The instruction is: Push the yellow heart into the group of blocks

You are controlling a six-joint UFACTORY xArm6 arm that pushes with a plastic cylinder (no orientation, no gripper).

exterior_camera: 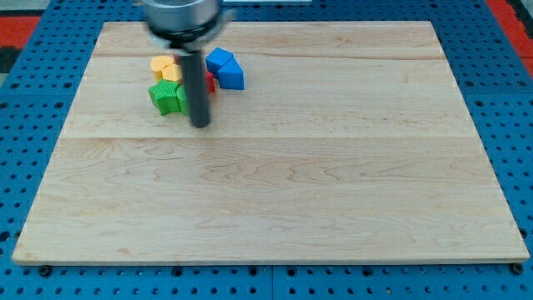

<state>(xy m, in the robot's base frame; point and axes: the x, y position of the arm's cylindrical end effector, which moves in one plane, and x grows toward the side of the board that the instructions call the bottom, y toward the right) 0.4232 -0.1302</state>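
Note:
A cluster of blocks sits near the view's top left on the wooden board (275, 175). It holds a yellow block (164, 67), whose heart shape I cannot make out clearly, a green block (167, 97) below it, a red block (210, 82) mostly hidden behind the rod, and a blue block (225, 68) at the cluster's right. The dark rod comes down from the top and crosses the cluster. My tip (200, 125) rests on the board just below and right of the green block.
The board lies on a blue perforated base (25, 125). The arm's blurred round mount (181, 17) hangs over the board's top edge above the cluster.

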